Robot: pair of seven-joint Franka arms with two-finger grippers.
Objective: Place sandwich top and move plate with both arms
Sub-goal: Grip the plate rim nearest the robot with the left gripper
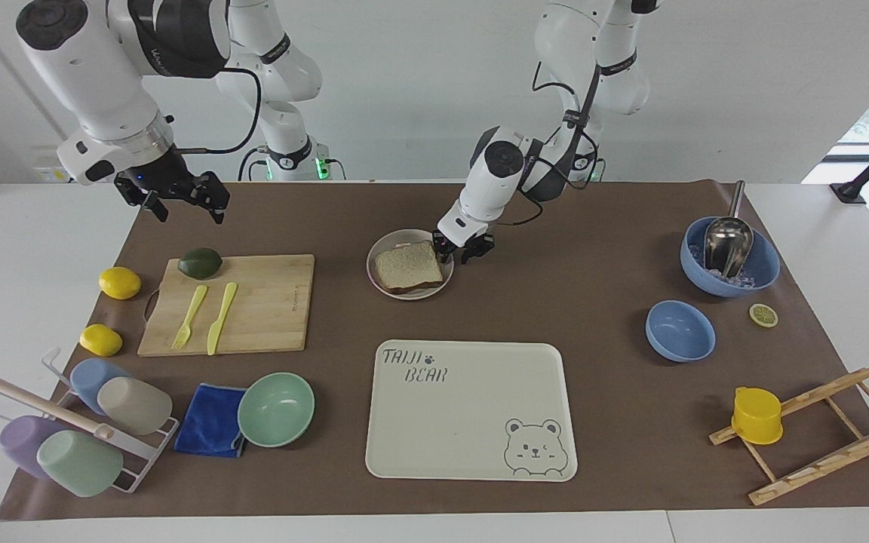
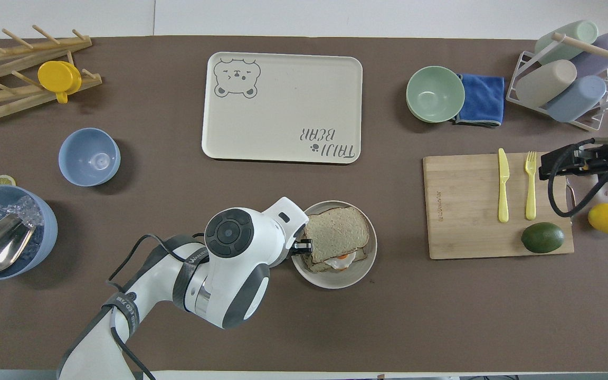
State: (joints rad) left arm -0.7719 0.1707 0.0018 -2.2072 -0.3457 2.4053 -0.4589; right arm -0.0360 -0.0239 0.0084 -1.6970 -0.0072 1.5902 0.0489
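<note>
- Bread slice (image 1: 409, 265) was seen lying on top of the toast and fried egg (image 2: 342, 258), all stacked on the round plate (image 1: 383, 283); in the overhead view the egg peeked out at the stack's 6 o'clock edge.
- Plate and stack were placed near the middle of the brown mat (image 1: 600, 422), nearer to the robots than the cream bear tray (image 1: 472, 422), which in the overhead view lay toward 11 o'clock from the plate.
- Left gripper (image 1: 465, 250) was held low at the plate's rim, at the plate's 9 o'clock in the overhead view, toward the left arm's end of the table; its fingers (image 2: 302, 244) were seen parted narrowly around the rim, though whether they pressed on it could not be told.
- Right gripper (image 1: 178, 197) was held up in the air over the edge of the mat, by the cutting board (image 1: 268, 302), well apart from the plate; its fingers were spread wide and nothing was held.
- On the board were seen a yellow fork (image 1: 188, 308), a yellow knife (image 1: 220, 308) and an avocado (image 1: 200, 262).
</note>
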